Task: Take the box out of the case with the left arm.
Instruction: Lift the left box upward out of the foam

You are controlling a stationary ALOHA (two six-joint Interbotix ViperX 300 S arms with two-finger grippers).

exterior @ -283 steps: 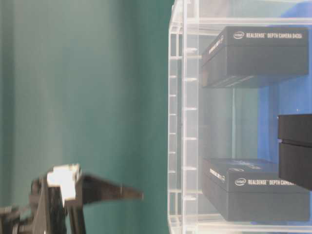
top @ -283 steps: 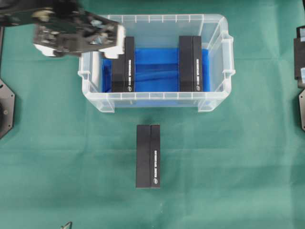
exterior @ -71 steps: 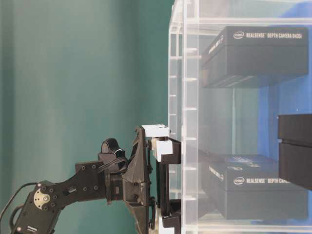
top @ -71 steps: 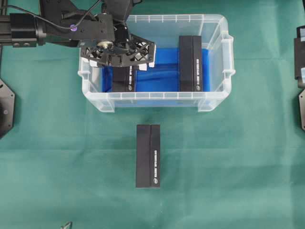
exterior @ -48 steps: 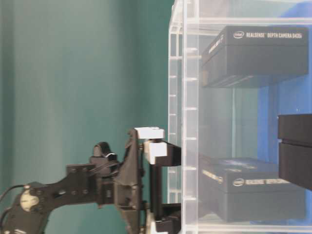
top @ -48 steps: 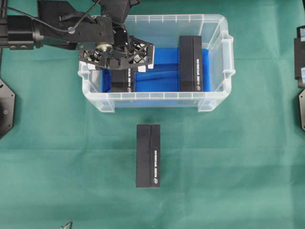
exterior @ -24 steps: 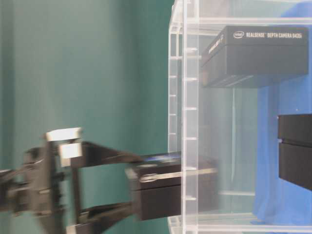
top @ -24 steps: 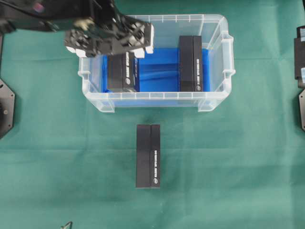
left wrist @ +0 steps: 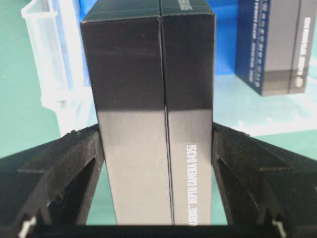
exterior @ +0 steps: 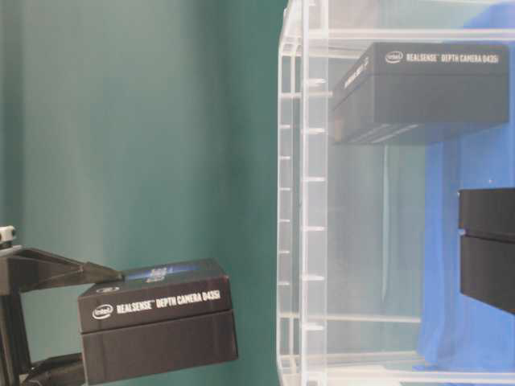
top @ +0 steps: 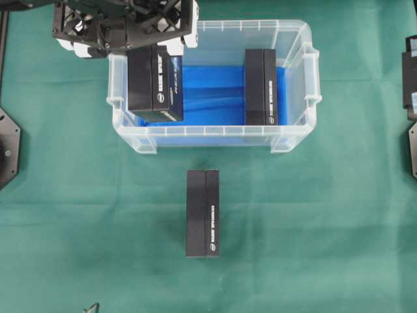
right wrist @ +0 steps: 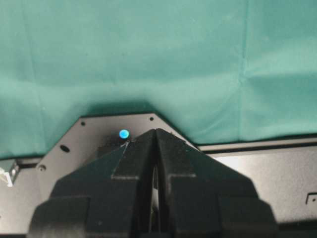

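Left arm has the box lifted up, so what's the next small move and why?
Probably carry the box sideways past the case's left wall before lowering. The left gripper's jaws clamp it on both sides, and the table-level view shows it already outside the case's rim, but overhead it overlaps that wall.

The left gripper (top: 156, 49) holds a box (top: 155, 86) over the case's (top: 212, 135) left end; a second box (top: 260, 86) stands inside to its right, a third (top: 202, 213) outside.

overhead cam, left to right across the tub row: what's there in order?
left gripper holding the lifted box → blue lining of the case → box still in the case → case's right wall → part of the right arm at the frame edge.
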